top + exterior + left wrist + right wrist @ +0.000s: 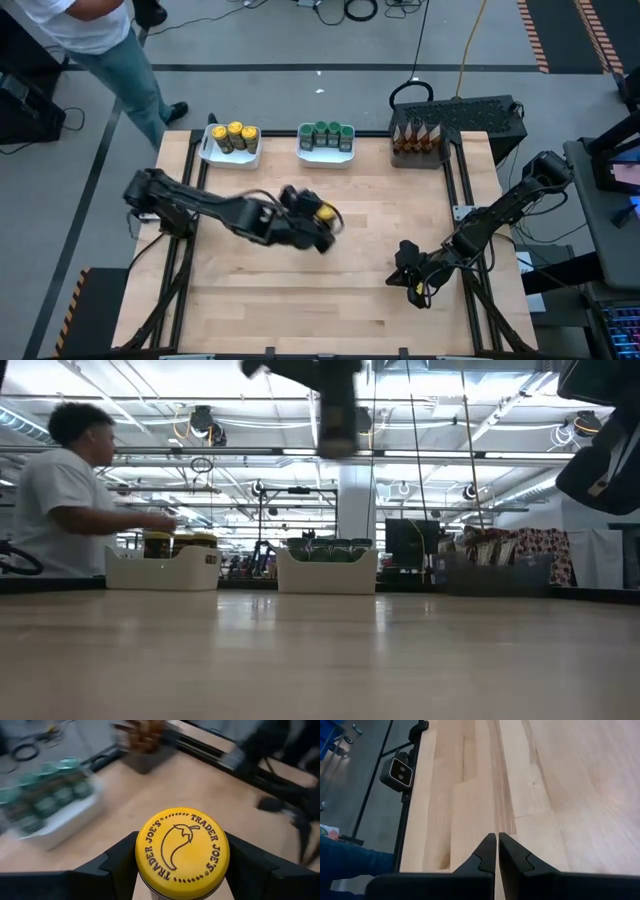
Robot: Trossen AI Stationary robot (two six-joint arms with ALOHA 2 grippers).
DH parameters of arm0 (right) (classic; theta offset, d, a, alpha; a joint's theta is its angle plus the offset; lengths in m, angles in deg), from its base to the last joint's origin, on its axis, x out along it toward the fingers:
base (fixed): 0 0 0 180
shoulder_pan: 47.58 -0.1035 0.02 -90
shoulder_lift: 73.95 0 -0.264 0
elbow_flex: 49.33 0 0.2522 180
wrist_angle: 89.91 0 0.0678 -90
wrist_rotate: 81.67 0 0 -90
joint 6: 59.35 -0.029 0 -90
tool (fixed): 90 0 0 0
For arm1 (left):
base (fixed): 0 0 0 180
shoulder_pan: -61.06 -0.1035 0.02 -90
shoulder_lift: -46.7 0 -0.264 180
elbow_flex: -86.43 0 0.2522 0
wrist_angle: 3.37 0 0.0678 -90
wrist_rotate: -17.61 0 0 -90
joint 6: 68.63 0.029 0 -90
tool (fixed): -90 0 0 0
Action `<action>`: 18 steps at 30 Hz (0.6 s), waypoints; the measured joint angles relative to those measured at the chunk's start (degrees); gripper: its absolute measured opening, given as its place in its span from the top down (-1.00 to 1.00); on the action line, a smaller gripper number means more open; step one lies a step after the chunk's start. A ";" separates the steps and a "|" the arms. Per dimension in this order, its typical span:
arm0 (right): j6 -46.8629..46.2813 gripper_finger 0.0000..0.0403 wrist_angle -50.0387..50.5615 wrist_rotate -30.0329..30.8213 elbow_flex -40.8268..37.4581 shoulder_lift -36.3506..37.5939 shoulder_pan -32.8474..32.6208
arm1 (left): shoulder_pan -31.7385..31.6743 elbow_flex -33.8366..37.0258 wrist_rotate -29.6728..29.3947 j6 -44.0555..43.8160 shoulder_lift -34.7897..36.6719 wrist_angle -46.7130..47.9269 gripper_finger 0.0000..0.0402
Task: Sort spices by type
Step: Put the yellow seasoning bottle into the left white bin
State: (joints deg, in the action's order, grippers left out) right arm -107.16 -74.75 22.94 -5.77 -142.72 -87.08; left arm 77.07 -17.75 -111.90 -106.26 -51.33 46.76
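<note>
My left gripper (318, 222) is over the middle of the table, shut on a round jar with a yellow lid (182, 851); the lid also shows in the high view (324, 212). At the far edge stand a white tray (229, 152) with yellow-lidded jars (236, 135), a white tray (326, 152) with green-lidded jars (327, 133), and a dark tray with brown-orange packets (417, 138). My right gripper (497, 845) is shut and empty over the table's near right part (408, 280). My left gripper holds the yellow-lidded jar pinched between its two fingers (117, 865), which sit on opposite sides of the jar just below the lid's rim (150, 887). The jar is lifted clear of the table; in the wrist view the lid faces the camera.
A person in a white shirt (85, 25) stands beyond the table's far left corner and shows at the left of the low view (60, 500). Bare wooden table top (300, 290) lies across the near half. Cables and a dark box (470, 112) sit past the far right edge.
</note>
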 joint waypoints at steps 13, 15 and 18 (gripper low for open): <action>4.63 1.00 2.09 -4.41 0.01 3.13 0.00 | -8.30 0.03 -5.99 -22.23 12.07 37.42 -0.19; 5.40 1.00 3.71 -4.30 0.01 4.61 0.02 | -10.01 1.30 -6.18 -23.43 13.35 40.36 -0.19; 5.25 1.00 5.38 -4.09 -0.02 6.52 0.87 | -12.56 5.57 -6.41 -22.99 17.36 39.84 -0.19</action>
State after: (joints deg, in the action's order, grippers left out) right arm -101.92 -69.37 18.85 -5.79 -136.19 -86.22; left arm 64.51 -12.18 -118.31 -129.25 -33.97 86.60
